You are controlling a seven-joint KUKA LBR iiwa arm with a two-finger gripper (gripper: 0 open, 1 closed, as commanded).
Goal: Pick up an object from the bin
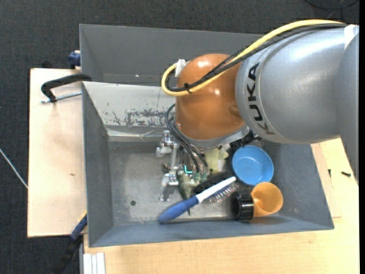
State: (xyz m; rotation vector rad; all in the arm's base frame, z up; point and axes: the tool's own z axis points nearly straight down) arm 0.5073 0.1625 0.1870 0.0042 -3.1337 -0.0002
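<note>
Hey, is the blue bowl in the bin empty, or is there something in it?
Empty: the blue bowl faces up, and its inside is bare blue with nothing lying in it.

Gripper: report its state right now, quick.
Gripper: open or closed cannot be told; it sits low in the bin, just behind the blue-and-white brush.

In the bin (pixel 94 181), a brush (pixel 194 201) lies before my gripper (pixel 170 174), a bowl (pixel 252 165) to its right, cup (pixel 268 198) and cap (pixel 242 206) before the bowl.
</note>
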